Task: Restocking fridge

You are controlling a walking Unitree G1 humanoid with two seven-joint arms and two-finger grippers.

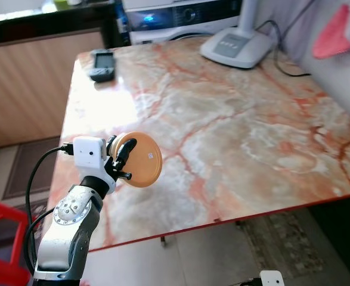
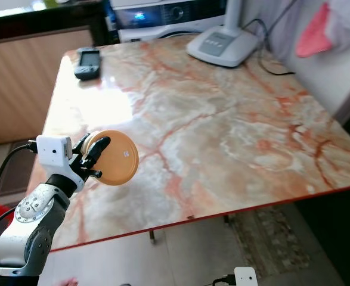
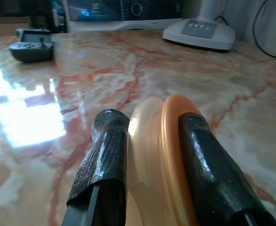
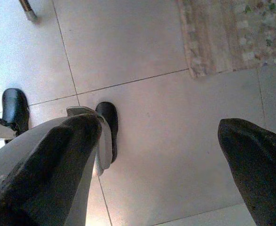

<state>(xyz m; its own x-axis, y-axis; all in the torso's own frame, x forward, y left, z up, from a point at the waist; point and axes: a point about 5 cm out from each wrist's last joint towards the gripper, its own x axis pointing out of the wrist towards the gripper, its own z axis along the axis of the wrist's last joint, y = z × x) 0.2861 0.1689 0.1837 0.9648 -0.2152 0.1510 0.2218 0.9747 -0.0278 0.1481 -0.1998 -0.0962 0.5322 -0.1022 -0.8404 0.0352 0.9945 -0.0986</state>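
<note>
Left gripper (image 1: 122,156) pinches round flat orange-lidded container (image 1: 143,159) on edge above pink-veined marble table (image 1: 234,125). Right gripper (image 4: 161,155) spread, over tiled floor (image 4: 138,56).

- A marble-patterned table (image 1: 234,137), cream with orange-red veins and a thin red edge, spans most of the head-camera frame, its glossy top catching a bright patch of glare at centre left.
- 1 dark handheld device (image 1: 102,65) with a small screen lies on the table's upper left corner, close to the far edge.
- 1 white lamp base (image 1: 237,46) with a row of buttons sits at the upper right of the tabletop, its stem rising out of frame; a black cable (image 1: 288,65) trails from it across the table's right side.
- Below the table's near edge, pale floor tiles (image 4: 142,61) carry a patterned rug (image 4: 229,33) at the upper right of the right wrist view.
</note>
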